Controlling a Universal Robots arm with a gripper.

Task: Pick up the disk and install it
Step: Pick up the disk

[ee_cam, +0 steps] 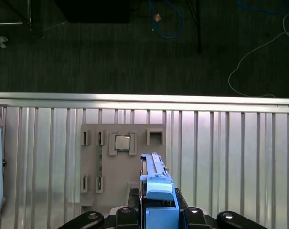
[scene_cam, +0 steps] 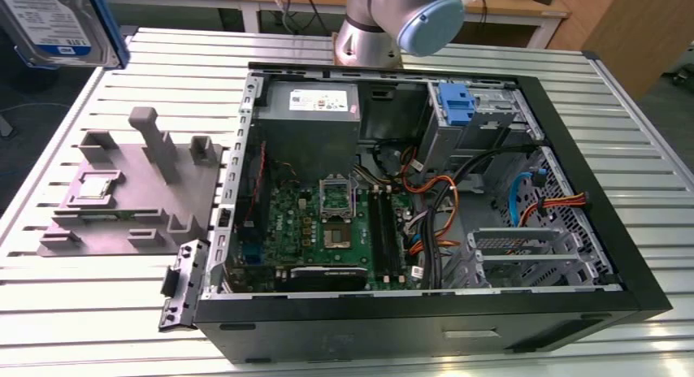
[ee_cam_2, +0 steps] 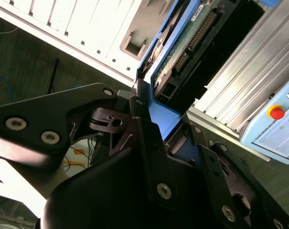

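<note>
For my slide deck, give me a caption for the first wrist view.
Gripper clamps the blue-railed disk above the grey parts holder on the slatted table.

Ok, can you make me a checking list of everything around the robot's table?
Surface: slatted metal table, holding an open computer case and a grey tray.
Job's things: disk with blue rails, held in the air off the table.
Clutter: chip in the tray; blue bracket in the case.
Grippers: gripper shut on the disk.
Cables: orange wires inside the case; loose ones on the floor.
Surroundings: dark floor, wooden cabinet.
</note>
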